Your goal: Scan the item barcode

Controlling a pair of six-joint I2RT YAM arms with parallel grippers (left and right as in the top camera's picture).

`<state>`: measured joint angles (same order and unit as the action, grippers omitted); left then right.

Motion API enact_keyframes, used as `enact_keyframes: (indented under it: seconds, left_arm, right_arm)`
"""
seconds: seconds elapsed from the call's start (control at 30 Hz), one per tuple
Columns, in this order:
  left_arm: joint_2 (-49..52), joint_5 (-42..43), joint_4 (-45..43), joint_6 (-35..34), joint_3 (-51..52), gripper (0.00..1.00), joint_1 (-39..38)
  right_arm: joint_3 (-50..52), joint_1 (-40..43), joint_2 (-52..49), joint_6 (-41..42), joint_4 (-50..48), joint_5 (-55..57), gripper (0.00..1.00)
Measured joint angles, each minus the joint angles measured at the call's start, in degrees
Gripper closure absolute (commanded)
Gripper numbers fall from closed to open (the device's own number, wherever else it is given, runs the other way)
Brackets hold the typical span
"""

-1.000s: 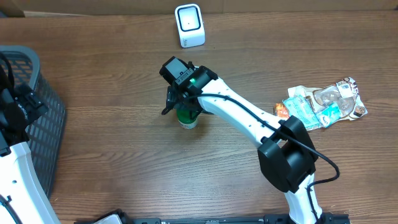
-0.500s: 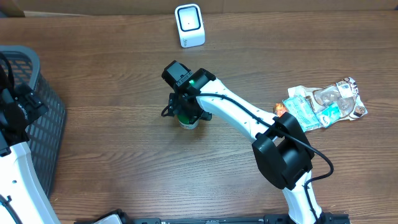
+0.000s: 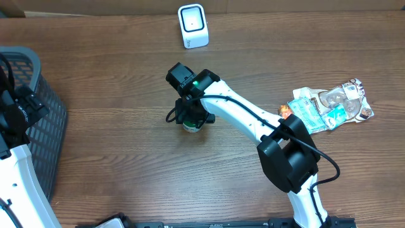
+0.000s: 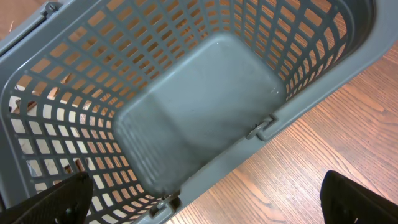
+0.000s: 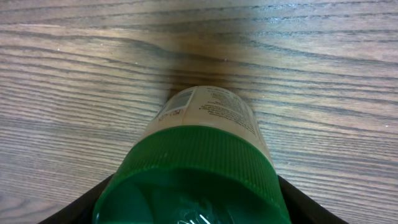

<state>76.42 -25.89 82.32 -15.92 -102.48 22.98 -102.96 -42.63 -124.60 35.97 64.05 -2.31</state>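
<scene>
Right tool [image 3: 190, 115]: set astride green cap [image 5: 186, 168] of upright bottle [image 5: 208, 112] at counter [image 3: 114, 158] centre; couldn't tell if truly pinching. Could've slipped off ribbed cap, tipped bottle on lift, or left barcode turned from scanner [image 3: 192, 25].

Print on jar label [image 5: 208, 107] too small; illegible.

We get soft, even light from above on the wooden table [image 3: 95, 164], no harsh glare. In the right wrist view there's a dark shadow patch beyond the jar [image 5: 208, 109], and the close green lid [image 5: 193, 168] is slightly soft. The basket [image 4: 205, 106] looks sharp, with its edges bowed by the lens.
</scene>
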Motion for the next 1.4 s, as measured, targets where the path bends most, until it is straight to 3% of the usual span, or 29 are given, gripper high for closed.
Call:
enact_keyframes:
  seconds: [0.17, 0.33, 0.5, 0.67, 0.83, 1.1, 1.4]
  left_arm:
    - [0.0, 0.0, 0.0, 0.0, 0.0, 0.01, 0.0]
    - [0.0, 0.0, 0.0, 0.0, 0.0, 0.01, 0.0]
    - [0.0, 0.0, 0.0, 0.0, 0.0, 0.0, 0.0]
    - [0.0, 0.0, 0.0, 0.0, 0.0, 0.01, 0.0]
    - [0.0, 0.0, 0.0, 0.0, 0.0, 0.01, 0.0]
    - [0.0, 0.0, 0.0, 0.0, 0.0, 0.01, 0.0]
    - [0.0, 0.0, 0.0, 0.0, 0.0, 0.0, 0.0]
  right_arm:
    - [-1.3, 1.3, -0.2, -2.6, 5.1, -0.5, 0.56]
    - [-8.6, 3.5, -0.5, -14.1, 12.2, -5.6, 0.56]
    - [-16.2, 5.0, -0.3, -37.5, 19.2, -20.2, 0.55]
    - [-16.7, 6.8, 0.4, -61.6, 29.7, -33.2, 0.55]
    - [-16.7, 10.9, 0.6, -77.0, 33.0, -42.8, 0.55]
    - [-16.7, 17.8, 0.8, -86.8, 33.0, -52.2, 0.55]
    - [-16.7, 21.5, 3.0, -89.2, 33.0, -54.3, 0.55]
